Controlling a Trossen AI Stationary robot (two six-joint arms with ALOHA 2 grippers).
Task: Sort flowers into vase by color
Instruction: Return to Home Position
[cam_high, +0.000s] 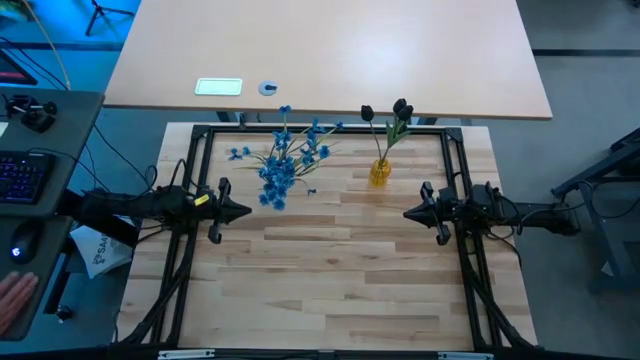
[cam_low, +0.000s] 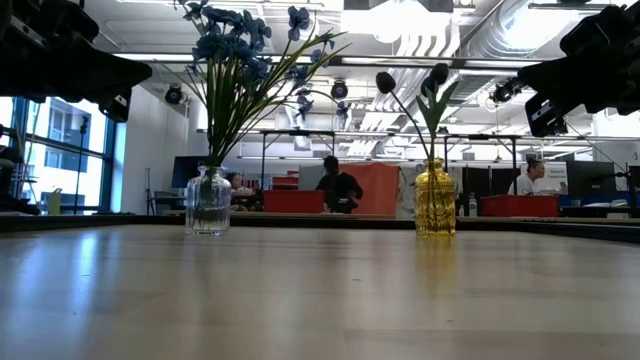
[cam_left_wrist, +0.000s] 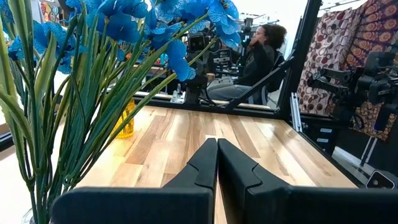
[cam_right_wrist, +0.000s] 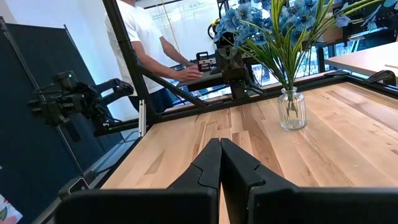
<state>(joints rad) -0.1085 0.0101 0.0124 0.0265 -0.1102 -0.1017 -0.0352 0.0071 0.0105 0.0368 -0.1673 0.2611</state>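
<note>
Near edge of wooden table (cam_high: 330, 290): bare boards, no loose stem in sight.

Mid-table, L side: left gripper (cam_high: 247, 211), jaws pressed together on nothing, tip aimed inward. Mid-table, R side: right gripper (cam_high: 407, 212), also closed & empty, tip facing its opposite, the two well apart.

Beyond the L tip, toward far edge: clear glass vase (cam_low: 208, 203) w/ blue flowers (cam_high: 280, 165) only. Stems upright, fanning out at top (sprigs close beside the L arm's camera in left wrist view).

Further along, on R arm's side: amber glass vase (cam_high: 379, 172) w/ dark tulip-like buds (cam_high: 400, 108) only. Long axis upright, slight lean toward far edge.

Key relation: both bouquets on far side of the line joining the two tips, neither between any jaws; L arm the nearer to foliage.

Judged: one colour per vase, sorting apparently complete. Only parking left, w/ care needed around the blue sprigs on L side.

Far: pale table (cam_high: 330, 50) behind. Seated person (cam_left_wrist: 261, 53) in room beyond.
</note>
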